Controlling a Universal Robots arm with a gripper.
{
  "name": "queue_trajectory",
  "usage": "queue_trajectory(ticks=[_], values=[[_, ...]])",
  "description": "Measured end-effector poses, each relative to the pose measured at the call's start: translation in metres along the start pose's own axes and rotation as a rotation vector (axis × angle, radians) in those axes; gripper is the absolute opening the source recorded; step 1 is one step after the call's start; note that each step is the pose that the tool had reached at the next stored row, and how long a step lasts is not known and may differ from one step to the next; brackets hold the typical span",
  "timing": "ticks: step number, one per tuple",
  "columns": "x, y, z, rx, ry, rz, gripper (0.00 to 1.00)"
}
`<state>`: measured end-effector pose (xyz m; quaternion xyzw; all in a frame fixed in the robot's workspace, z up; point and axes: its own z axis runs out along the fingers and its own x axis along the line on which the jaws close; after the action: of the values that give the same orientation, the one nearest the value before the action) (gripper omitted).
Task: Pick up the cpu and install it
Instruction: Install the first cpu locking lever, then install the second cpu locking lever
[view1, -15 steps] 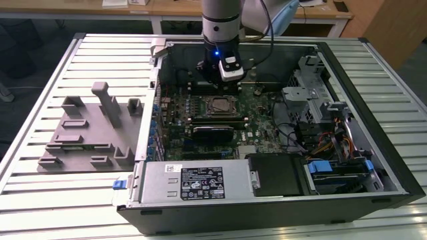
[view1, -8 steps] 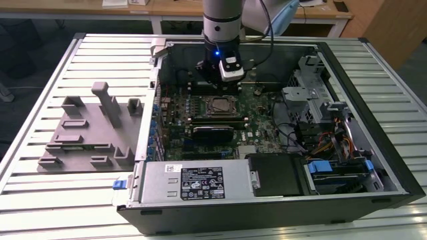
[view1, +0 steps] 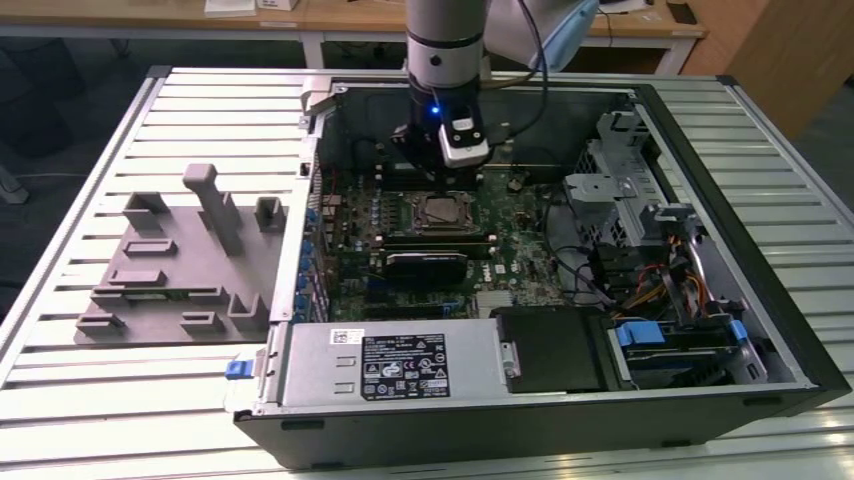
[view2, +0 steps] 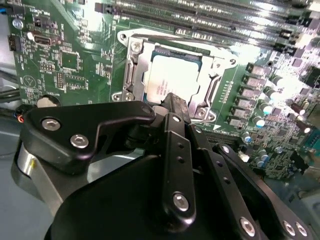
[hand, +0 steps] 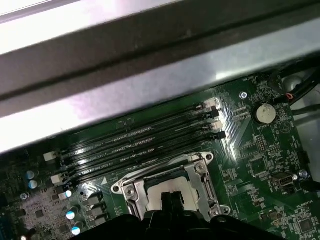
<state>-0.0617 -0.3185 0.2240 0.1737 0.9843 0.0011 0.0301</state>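
Note:
The cpu (view2: 167, 82) is a silvery square lying flat inside the metal-framed socket (view2: 134, 75) on the green motherboard (view2: 65, 55). It also shows in the exterior view, cpu (view1: 435, 211), at the middle of the open computer case, and partly in the first wrist view, cpu (hand: 155, 194). My gripper (view2: 175, 104) hangs just above the cpu's near edge. Its black fingers (hand: 172, 200) meet at one tip, shut, with nothing between them. In the exterior view the gripper (view1: 447, 178) stands just behind the socket.
Memory slots (hand: 135, 142) run beside the socket, along the case wall (hand: 150, 80). A black heatsink-like block (view1: 424, 265) lies in front of the socket. A grey plastic tray (view1: 174, 265) sits on the slatted table at the exterior view's left. The power supply (view1: 387, 365) and drive cage (view1: 667, 260) fill the case's front and right.

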Motion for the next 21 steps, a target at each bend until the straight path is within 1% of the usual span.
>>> queue_trajectory(ticks=[7, 9, 11, 13, 15, 16, 21], values=[[-0.0043, -0.0087, 0.0004, 0.0008, -0.0003, 0.000, 0.11], [-0.0052, -0.0105, 0.0005, 0.0026, -0.0009, 0.000, 0.11], [-0.0057, -0.0113, 0.0007, 0.0071, -0.0027, 0.000, 0.11], [-0.0059, -0.0114, 0.0007, 0.0161, -0.0058, -0.001, 0.11], [-0.0060, -0.0114, 0.0009, 0.0272, -0.0097, -0.002, 0.11], [-0.0060, -0.0114, 0.0010, 0.0306, -0.0109, -0.002, 0.11], [-0.0060, -0.0114, 0.0009, 0.0319, -0.0113, -0.002, 0.11]])
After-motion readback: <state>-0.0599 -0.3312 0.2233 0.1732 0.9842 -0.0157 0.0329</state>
